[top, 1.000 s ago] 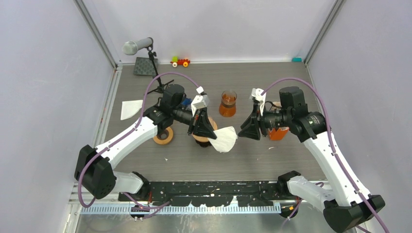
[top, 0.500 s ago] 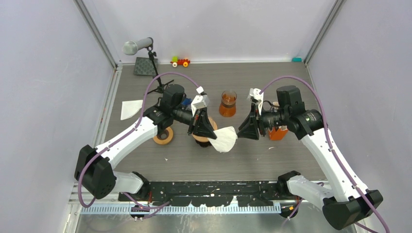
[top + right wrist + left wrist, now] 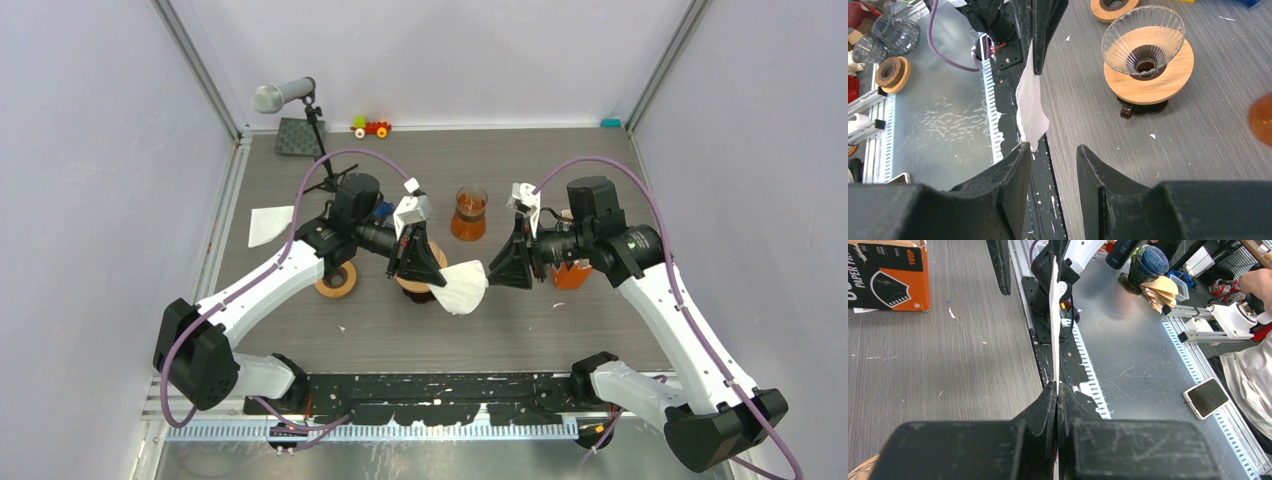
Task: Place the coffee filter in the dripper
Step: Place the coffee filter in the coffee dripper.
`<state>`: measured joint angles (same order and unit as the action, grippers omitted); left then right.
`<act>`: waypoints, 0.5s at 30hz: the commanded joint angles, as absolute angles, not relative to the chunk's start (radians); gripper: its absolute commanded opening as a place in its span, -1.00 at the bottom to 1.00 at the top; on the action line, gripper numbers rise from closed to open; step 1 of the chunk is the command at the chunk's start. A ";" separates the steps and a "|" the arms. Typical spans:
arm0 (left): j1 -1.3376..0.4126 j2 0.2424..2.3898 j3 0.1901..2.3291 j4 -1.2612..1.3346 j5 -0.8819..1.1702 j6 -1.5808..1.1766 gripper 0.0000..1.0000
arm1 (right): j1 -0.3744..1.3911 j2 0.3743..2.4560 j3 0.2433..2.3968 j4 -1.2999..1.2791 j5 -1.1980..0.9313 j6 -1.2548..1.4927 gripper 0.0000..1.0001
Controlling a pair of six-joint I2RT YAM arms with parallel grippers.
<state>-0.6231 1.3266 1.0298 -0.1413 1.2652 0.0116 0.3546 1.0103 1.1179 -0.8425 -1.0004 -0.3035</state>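
Left claw [image 3: 1056, 387]: closed, with both fingers pressed together on one edge of the white paper coffee filter [image 3: 1053, 330]. The filter is held clear of the worktop [image 3: 560, 170] and extends from the left claw toward the right claw [image 3: 1053, 152]. In the left wrist view it appears edge-on as a thin white strip.

Right claw: open, with the fingers parted and nothing between them. In the right wrist view, the free corner of the filter [image 3: 1032, 110] hangs just at the tip of one finger [image 3: 1015, 165]. Contact cannot be confirmed. In the top view, the right claw [image 3: 492, 275] points at the near corner of the filter [image 3: 462, 285].

Dripper [image 3: 1143, 42]: a ribbed glass cone on a round wooden base, upright on the worktop and with nothing inside. In the top view it sits mostly hidden beneath the left claw [image 3: 438, 275], beside the filter.

Other items on the worktop:
- a wooden ring [image 3: 336, 280] left of the dripper;
- an amber glass vessel [image 3: 469, 213] between the two arms;
- an orange-and-black box of paper filters [image 3: 885, 275];
- a microphone on a stand [image 3: 283, 95] at the far left corner.
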 commanded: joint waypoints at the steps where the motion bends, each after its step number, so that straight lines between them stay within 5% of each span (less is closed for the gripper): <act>1: -0.620 1.321 1.071 -0.124 1.267 0.022 -1.00 | 0.369 1.018 1.119 -0.814 -1.019 -0.292 -0.13; 15: -0.621 1.327 1.075 -0.123 1.270 0.020 -1.00 | 0.399 1.038 1.106 -0.748 -0.980 -0.237 -0.19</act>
<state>-0.6231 1.3266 1.0302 -0.1413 1.2648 0.0116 0.3874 1.0344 1.1156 -0.8139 -0.9890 -0.2726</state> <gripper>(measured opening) 0.009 0.419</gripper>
